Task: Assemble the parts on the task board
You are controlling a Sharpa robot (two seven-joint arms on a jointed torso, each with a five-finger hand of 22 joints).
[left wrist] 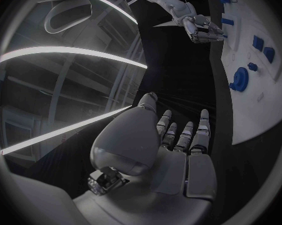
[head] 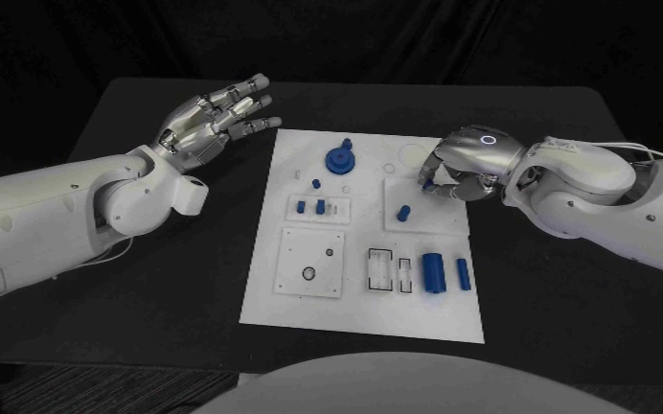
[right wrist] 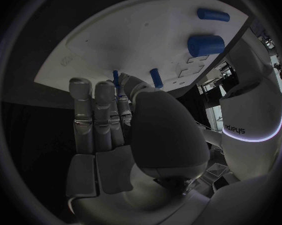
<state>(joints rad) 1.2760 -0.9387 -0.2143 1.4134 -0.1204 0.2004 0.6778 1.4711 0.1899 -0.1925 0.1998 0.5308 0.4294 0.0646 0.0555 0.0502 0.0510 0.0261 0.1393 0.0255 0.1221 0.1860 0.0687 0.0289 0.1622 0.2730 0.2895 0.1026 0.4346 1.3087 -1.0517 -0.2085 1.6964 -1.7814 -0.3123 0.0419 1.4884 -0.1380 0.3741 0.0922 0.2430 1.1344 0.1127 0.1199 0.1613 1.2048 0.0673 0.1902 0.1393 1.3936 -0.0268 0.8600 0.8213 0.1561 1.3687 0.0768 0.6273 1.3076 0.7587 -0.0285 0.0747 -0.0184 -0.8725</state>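
Task board, a white flat rectangular plate, lies mid-table; the right silver hand hovers at its three o'clock edge, fingers curled down around a small blue peg, though whether it grips it I cannot tell; a second short blue peg stands just beside; the left silver hand hangs at ten o'clock, fingers spread, holding nothing, off the board over the black table.

Black surface, matte, rounded far corners. Black curtain hangs behind its far edge, folds faintly visible. Strip of dark, ribbed floor shows past the near left corner of the surface.
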